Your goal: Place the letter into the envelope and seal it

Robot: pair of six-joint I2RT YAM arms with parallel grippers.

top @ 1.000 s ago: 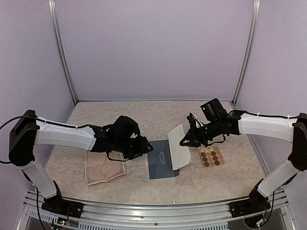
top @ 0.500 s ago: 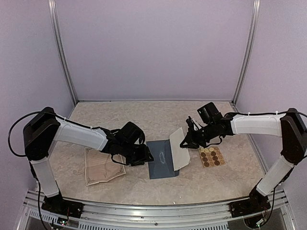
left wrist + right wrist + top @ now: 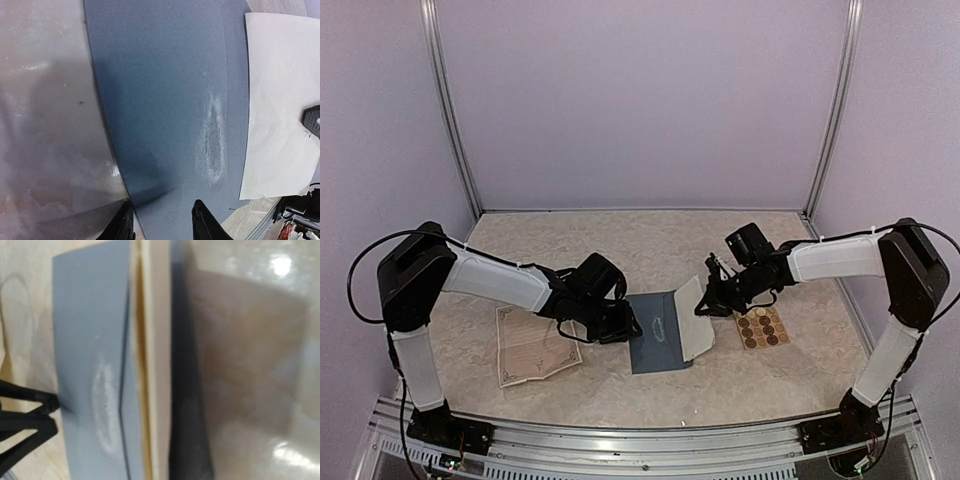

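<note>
The slate-blue envelope (image 3: 653,340) lies flat mid-table, its cream-lined flap (image 3: 692,318) lifted along its right side. My right gripper (image 3: 706,297) is shut on the flap's upper edge. In the right wrist view the flap (image 3: 157,365) stands edge-on, its dark blue outer side beside it. My left gripper (image 3: 620,326) is open and low over the envelope's left edge. In the left wrist view its fingertips (image 3: 202,222) straddle that edge of the envelope (image 3: 170,100). The letter (image 3: 532,346), a cream printed sheet, lies on the table left of the envelope, under my left arm.
A tan sheet of round brown stickers (image 3: 761,327) lies right of the envelope, just below my right gripper. The marbled table (image 3: 620,240) is enclosed by lilac walls with metal posts at the back corners.
My left gripper moved down onto the envelope's left edge. My right gripper moved slightly left and down with the flap, which now leans lower over the envelope.
</note>
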